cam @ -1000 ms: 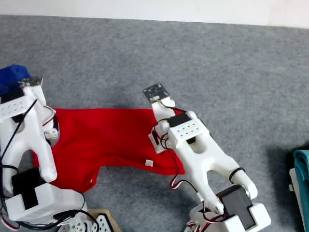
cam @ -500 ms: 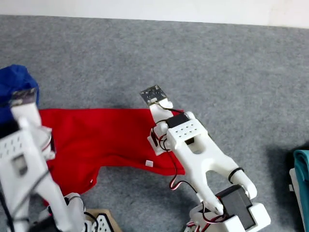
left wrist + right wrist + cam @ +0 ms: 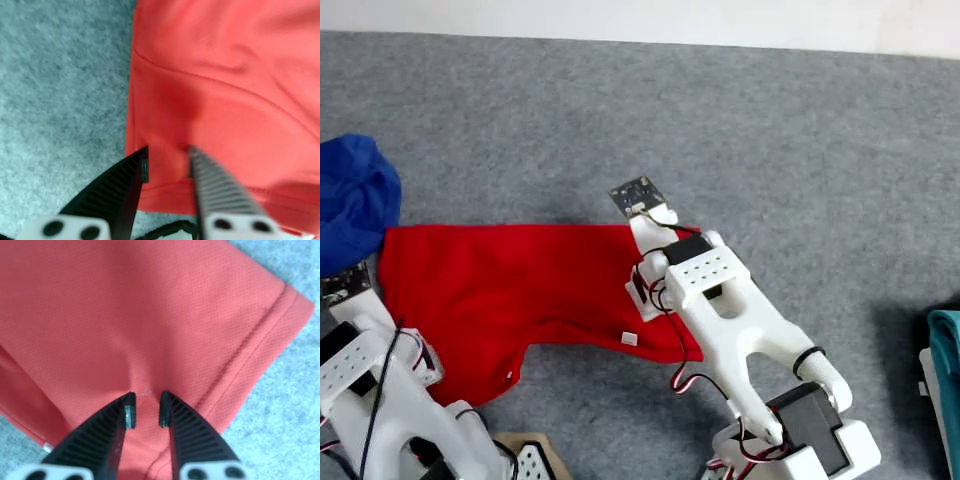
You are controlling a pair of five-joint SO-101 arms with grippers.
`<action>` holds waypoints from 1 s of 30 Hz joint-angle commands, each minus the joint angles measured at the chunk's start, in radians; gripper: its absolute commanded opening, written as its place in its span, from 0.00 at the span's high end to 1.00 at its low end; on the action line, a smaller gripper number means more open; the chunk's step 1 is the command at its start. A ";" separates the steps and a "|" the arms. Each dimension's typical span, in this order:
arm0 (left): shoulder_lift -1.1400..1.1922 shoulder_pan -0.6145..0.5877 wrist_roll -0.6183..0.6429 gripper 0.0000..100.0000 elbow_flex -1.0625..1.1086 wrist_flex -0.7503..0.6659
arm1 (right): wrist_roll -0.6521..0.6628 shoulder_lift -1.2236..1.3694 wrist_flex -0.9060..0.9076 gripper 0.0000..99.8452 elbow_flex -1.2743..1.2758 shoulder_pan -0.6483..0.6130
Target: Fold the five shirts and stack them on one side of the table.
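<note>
A red shirt (image 3: 520, 285) lies spread flat on the grey carpeted table (image 3: 770, 150), with a small white label (image 3: 629, 338) near its front hem. My right arm (image 3: 720, 290) rests over the shirt's right end. There, my right gripper (image 3: 146, 410) is partly open over a small pucker of the red fabric (image 3: 150, 315), close to a stitched hem. My left arm (image 3: 365, 370) sits at the near left corner. My left gripper (image 3: 167, 162) hangs open just above the left edge of the red shirt (image 3: 225, 90), with nothing between its fingers.
A crumpled blue shirt (image 3: 355, 200) lies at the left edge, just beyond the red one. A teal shirt (image 3: 945, 370) shows at the right edge. A wooden block (image 3: 520, 445) sits near the left arm's base. Bare carpet stretches across the far half.
My left arm drew back toward the near left corner, its gripper still over the red shirt. More of the shirt's left end now shows, and the blue shirt is uncovered. The right arm stayed put.
</note>
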 commanded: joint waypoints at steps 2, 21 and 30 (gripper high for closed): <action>-0.022 -0.097 0.000 0.65 -0.038 0.029 | 0.012 -0.010 0.007 0.90 -0.044 -0.015; -0.019 -0.194 -0.092 0.68 0.114 -0.114 | 0.012 -0.008 0.004 0.90 -0.045 -0.012; -0.021 -0.189 -0.060 0.85 0.165 -0.193 | 0.012 -0.008 0.004 0.90 -0.045 -0.012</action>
